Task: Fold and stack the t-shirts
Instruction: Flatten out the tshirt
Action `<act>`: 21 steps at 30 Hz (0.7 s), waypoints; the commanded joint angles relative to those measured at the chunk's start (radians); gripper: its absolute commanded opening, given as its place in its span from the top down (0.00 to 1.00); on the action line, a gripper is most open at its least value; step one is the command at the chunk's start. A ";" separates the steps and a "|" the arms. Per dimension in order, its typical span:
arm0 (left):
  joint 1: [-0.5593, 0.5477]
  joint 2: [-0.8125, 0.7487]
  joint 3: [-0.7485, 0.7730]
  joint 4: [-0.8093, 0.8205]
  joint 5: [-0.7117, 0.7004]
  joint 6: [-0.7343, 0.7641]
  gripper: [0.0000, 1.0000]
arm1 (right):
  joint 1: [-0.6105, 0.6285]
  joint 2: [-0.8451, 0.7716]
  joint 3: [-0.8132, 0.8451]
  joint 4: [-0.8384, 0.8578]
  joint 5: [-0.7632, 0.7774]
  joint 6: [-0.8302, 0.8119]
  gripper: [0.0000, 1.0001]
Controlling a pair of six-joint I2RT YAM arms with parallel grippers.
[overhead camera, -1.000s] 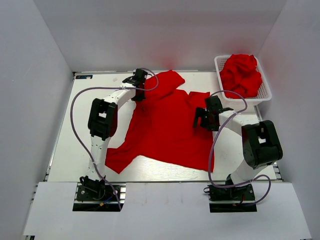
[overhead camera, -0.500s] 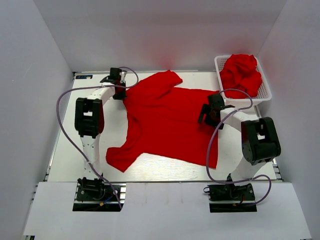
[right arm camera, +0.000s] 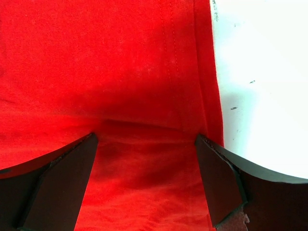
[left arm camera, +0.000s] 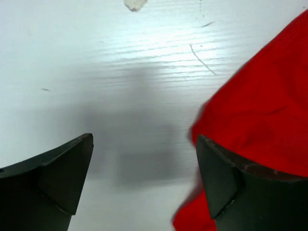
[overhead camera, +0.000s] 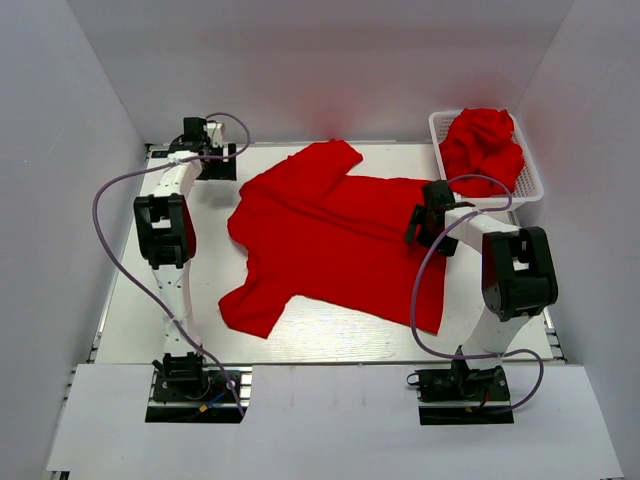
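Light comes bright and even from overhead, leaving the white table (overhead camera: 340, 340) nearly flat, with only thin shadows along the edge of the spread t-shirt (overhead camera: 330, 240) and a faint red tint on the back wall (overhead camera: 330, 100) above it. Below the left gripper (left arm camera: 144, 138) a streak of glare crosses the tabletop, a soft grey shadow pools, and its dark fingers (left arm camera: 53, 178) blur. At the right gripper (right arm camera: 147, 137) the stitching reads sharp, and a dimmer band crosses the cloth.

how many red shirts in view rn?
2 at least: one shirt spread flat on the table, plus a crumpled red heap in the basket, far right; that heap may hide more.
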 commanded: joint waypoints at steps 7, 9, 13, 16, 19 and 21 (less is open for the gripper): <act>0.007 -0.142 -0.007 -0.122 0.006 -0.071 0.00 | -0.010 -0.021 0.017 -0.051 0.020 -0.034 0.10; -0.007 -0.228 -0.122 -0.101 0.054 -0.099 0.00 | -0.011 -0.026 0.017 -0.056 0.016 -0.047 0.10; -0.050 -0.358 -0.402 0.016 0.279 -0.137 0.00 | -0.008 -0.027 0.033 -0.071 0.023 -0.051 0.10; -0.090 -0.417 -0.543 0.103 0.280 -0.154 0.00 | -0.010 -0.036 0.029 -0.062 0.023 -0.049 0.10; -0.143 -0.426 -0.575 0.104 0.267 -0.154 0.00 | -0.010 -0.041 0.026 -0.054 0.017 -0.048 0.10; -0.167 -0.393 -0.575 0.079 0.214 -0.154 0.00 | -0.011 -0.038 0.021 -0.049 0.007 -0.051 0.10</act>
